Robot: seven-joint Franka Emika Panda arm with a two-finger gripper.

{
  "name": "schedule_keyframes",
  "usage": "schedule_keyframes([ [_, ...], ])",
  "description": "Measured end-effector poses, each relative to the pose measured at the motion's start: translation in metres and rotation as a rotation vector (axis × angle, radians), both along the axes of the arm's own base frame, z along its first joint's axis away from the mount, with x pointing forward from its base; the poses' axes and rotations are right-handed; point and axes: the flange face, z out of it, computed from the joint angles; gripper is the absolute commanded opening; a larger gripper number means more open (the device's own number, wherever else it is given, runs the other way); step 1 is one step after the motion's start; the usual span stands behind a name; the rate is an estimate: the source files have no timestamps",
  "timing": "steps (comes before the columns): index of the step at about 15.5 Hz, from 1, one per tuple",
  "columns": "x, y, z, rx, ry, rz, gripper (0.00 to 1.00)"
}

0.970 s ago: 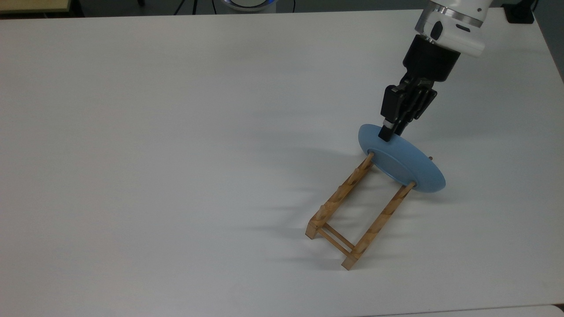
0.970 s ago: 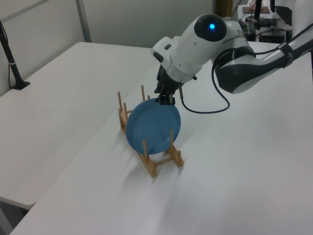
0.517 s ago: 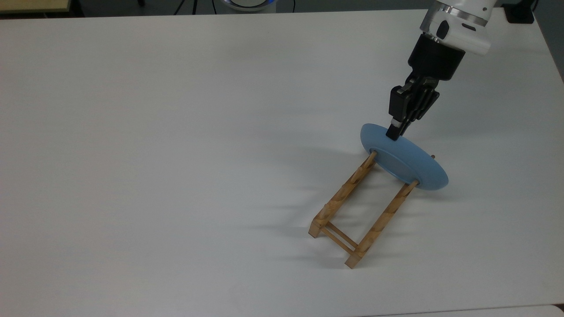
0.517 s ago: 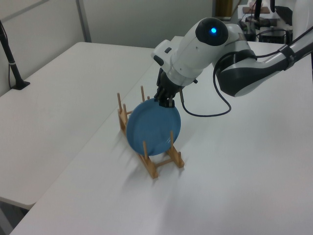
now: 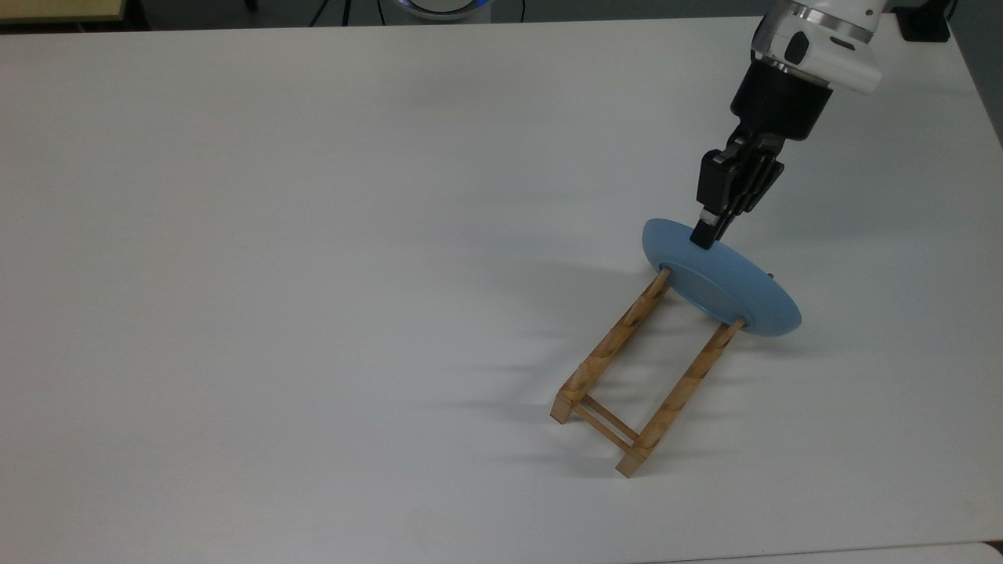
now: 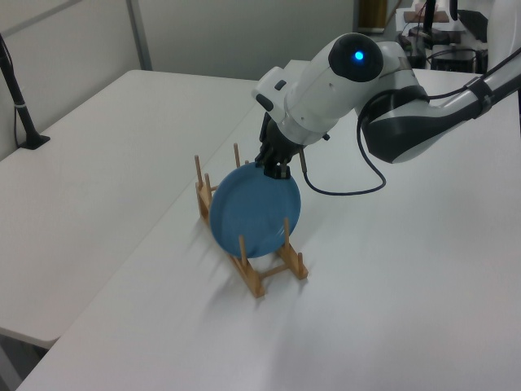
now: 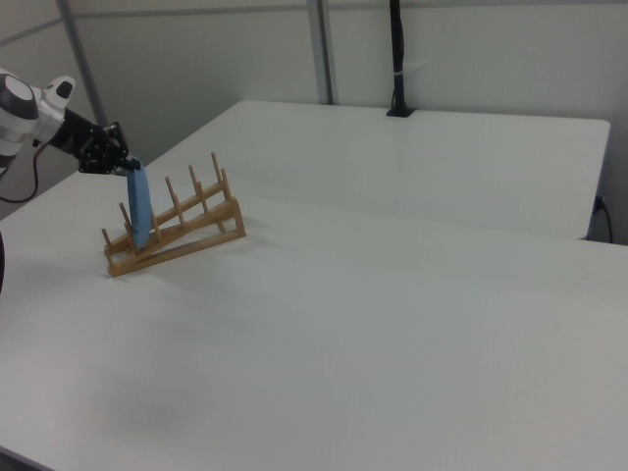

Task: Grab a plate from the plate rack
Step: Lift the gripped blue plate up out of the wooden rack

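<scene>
- Top view: black two-finger hand [image 5: 704, 237] clenched on the top rim of the round matte light-blue plate [image 5: 725, 283], standing just below in the end slot of the small light-wood plate rack [image 5: 642, 368] on the white worktop [image 5: 313, 235].
- Left view: grasp step apparently done, plate [image 6: 255, 213] between pegs under the hand [image 6: 272, 169].
- Right view: plate [image 7: 140, 208] still standing in the rack; next, probably a straight lift clear of the pegs.

plate [image 5: 729, 286] in plate rack [image 5: 639, 376] end slot | hand [image 5: 703, 235] on its top rim

One plate [image 5: 725, 290], one plate rack [image 5: 639, 374], one pincer [image 5: 703, 235], on one table [image 5: 313, 235].
</scene>
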Motion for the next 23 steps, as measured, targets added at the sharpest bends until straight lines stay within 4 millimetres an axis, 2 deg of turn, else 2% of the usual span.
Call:
schedule_keyframes([
  [8, -0.003, -0.002, 0.022, -0.007, -0.064, -0.011, 0.00],
  [15, -0.008, -0.016, 0.070, 0.109, -0.157, -0.109, 0.00],
  [18, -0.003, -0.045, 0.106, 0.222, -0.210, -0.214, 0.00],
  [23, 0.009, -0.116, 0.150, 0.583, -0.090, -0.427, 0.00],
])
